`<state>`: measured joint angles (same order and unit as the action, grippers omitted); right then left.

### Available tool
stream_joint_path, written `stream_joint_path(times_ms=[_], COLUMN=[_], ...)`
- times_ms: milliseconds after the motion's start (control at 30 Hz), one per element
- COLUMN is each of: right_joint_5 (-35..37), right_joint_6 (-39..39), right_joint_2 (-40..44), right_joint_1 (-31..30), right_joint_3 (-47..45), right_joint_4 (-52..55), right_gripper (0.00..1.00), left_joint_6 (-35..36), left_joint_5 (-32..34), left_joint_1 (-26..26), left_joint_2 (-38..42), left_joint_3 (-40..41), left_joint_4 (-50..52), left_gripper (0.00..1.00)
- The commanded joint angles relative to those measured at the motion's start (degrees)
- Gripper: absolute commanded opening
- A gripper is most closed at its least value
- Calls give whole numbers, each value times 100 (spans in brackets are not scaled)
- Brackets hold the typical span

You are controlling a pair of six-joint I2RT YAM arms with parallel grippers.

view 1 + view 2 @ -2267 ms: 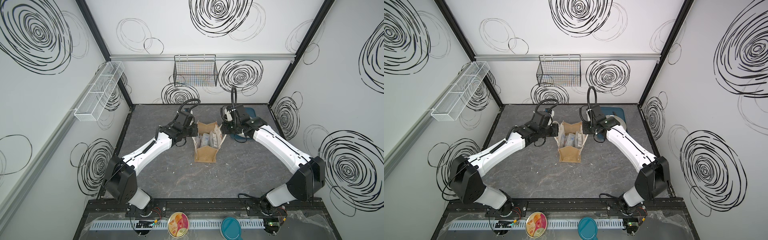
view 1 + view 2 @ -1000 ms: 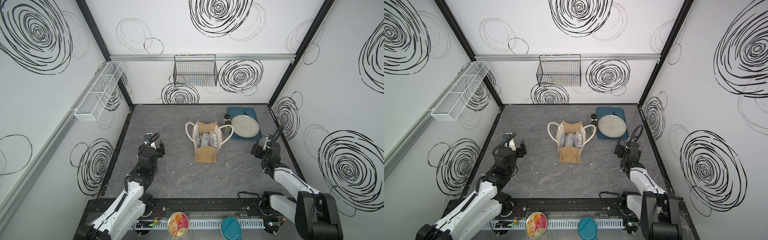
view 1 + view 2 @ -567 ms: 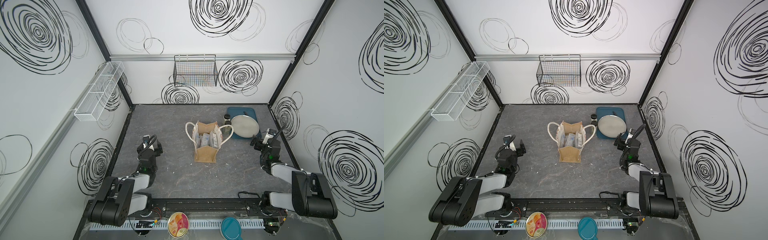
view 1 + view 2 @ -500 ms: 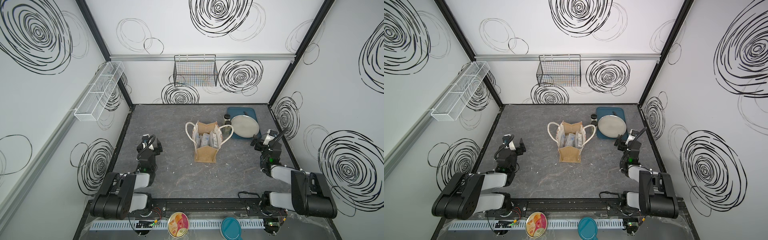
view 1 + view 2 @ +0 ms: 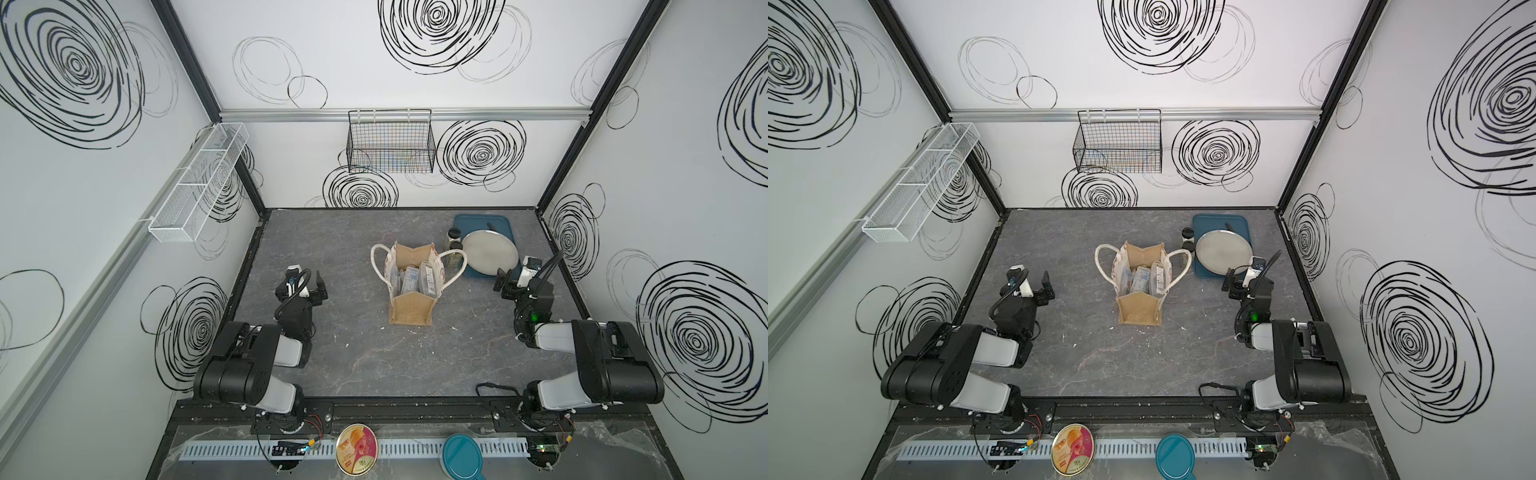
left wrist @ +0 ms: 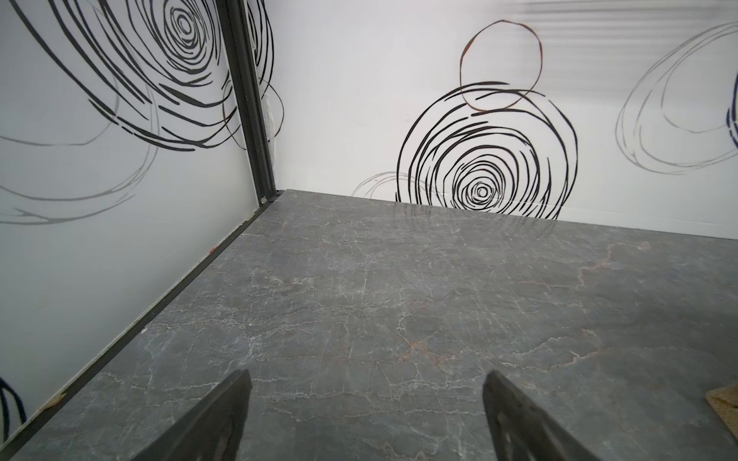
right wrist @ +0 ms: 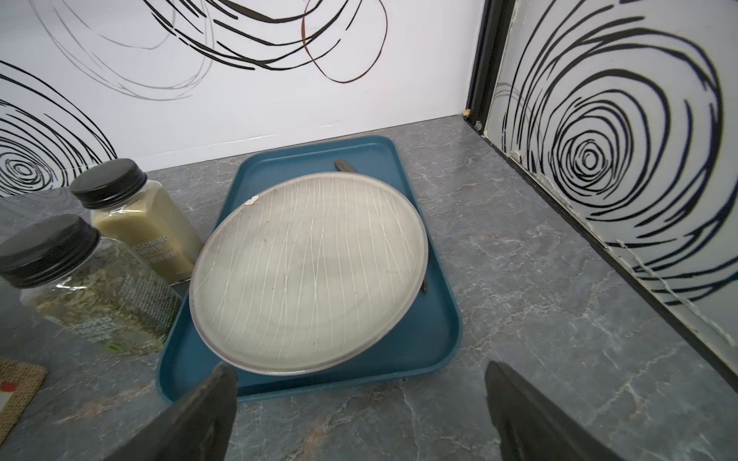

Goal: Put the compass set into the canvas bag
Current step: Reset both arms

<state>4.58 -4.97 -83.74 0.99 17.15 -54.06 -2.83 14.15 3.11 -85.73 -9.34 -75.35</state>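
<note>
As seen from the front of the cell, the canvas bag stands upright and open-mouthed near the middle of the grey table, its two white rope handles drooping outward, one to each side. Several clear packs stand on edge inside the bag; at this size I cannot tell which of them is the compass set.

Both arms are folded back toward the front rail, well apart from the bag. The left gripper sits over bare table near the left wall, its fingers spread wide with nothing between them. The right gripper is likewise spread and empty, poised just before the near edge of a blue tray.

The tray carries a pale striped plate, and a dark utensil pokes out from beneath the plate. Two black-capped jars stand on the table just beside the tray, between it and the bag: one holds yellowish powder, the other green dried herbs.

A black wire basket hangs on the back wall, and a white mesh rack on the left wall. A round tin and a teal lid lie on the front ledge.
</note>
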Motion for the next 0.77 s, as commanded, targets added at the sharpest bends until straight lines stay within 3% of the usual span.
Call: stream_joint_path(times_ms=[0, 733], right_joint_5=[32, 43], right_joint_6=[75, 89], right_joint_2=[-32, -37], right_joint_1=[32, 15], right_joint_3=[83, 88], right_joint_4=[27, 41], right_gripper=[100, 100], left_joint_6=[186, 206], left_joint_5=[-109, -106], left_joint_1=[49, 49], left_joint_2=[-7, -18], left_joint_3=[-178, -192], left_joint_4=[-167, -149], left_gripper=[96, 99])
